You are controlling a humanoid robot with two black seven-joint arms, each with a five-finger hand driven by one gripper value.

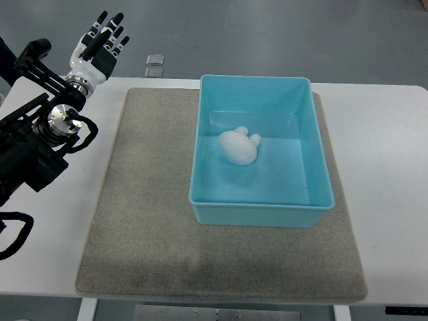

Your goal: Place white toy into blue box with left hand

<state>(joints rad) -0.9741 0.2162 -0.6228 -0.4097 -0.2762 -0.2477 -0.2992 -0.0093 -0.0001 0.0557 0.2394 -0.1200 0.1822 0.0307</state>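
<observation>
1. Toy [239, 146]: the white toy lies on the floor of the blue box [314, 195], a little left of the middle and toward the far wall, with two small rounded knobs poking out on its right side. Nothing touches it.

2. Box: it sits on the grey mat [147, 221], toward the mat's far right part, and the mat lies on the white bench [388, 174]. The box stands level and open at the top.

3. Left robot hand [101, 39]: it hangs at the far left corner of the bench, well apart from the box. The fingers are stretched out straight and spread apart, pointing away from the robot. It holds nothing.

4. Progress, as I judge it: the placing looks done, since the toy is inside the box and the hand is empty and clear of it. Little seems left beyond bringing the arm to rest, if even that.

5. Right arm: not in the picture at all, so nothing can be said of it.

6. Hard to see: the left arm's dark links and cables fill the left edge and are cut off by the frame, so its full pose is unclear. The thumb is not plain against the other fingers. The toy is white and smooth with little shading, so what it depicts and which way it faces cannot be told. Two small flat squares [154, 65] lie on the floor past the bench; what they are is unclear.
</observation>
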